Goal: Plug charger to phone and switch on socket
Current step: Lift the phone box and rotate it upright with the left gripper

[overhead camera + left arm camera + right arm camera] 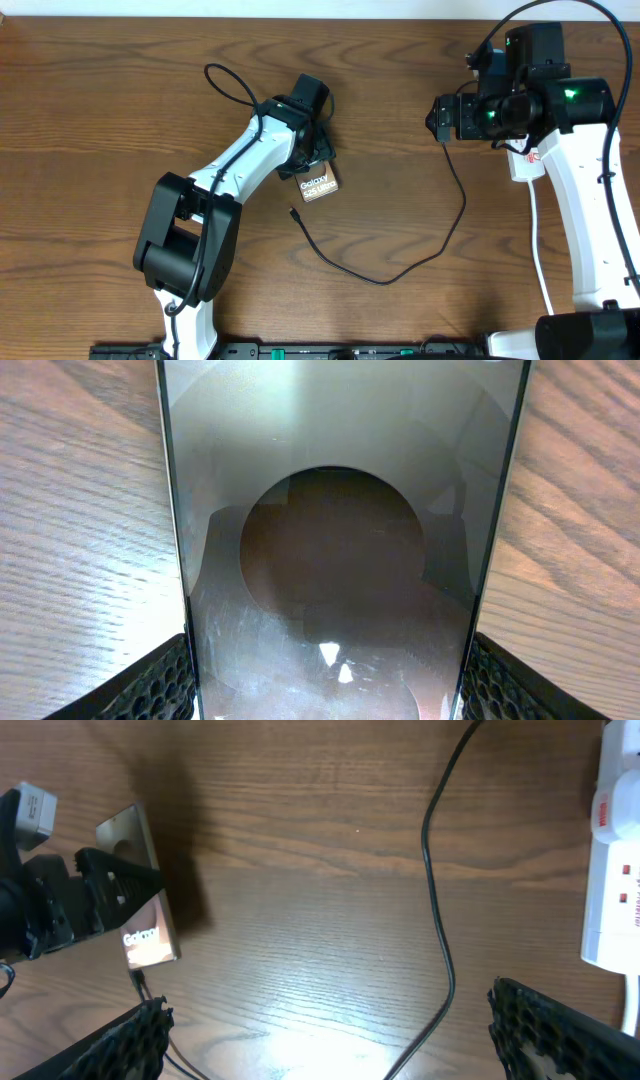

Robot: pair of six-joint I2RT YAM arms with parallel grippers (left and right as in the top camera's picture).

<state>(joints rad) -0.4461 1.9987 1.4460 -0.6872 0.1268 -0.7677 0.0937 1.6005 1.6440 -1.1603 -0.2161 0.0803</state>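
Left gripper [312, 158] clamped on dark-brown rectangular slab phone [320, 184]; right gripper [438, 118] jaws wide apart above wooden desk [100, 100].

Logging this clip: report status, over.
Left gripper shut on phone. Right gripper open, empty. Charger plug loose beside phone, not inserted. Nothing blocking.

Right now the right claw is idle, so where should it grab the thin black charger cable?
Just behind the small black plug tip, coming from above and straddling the cable: that end lies flat on the wooden table, near the dark-brown phone slab.
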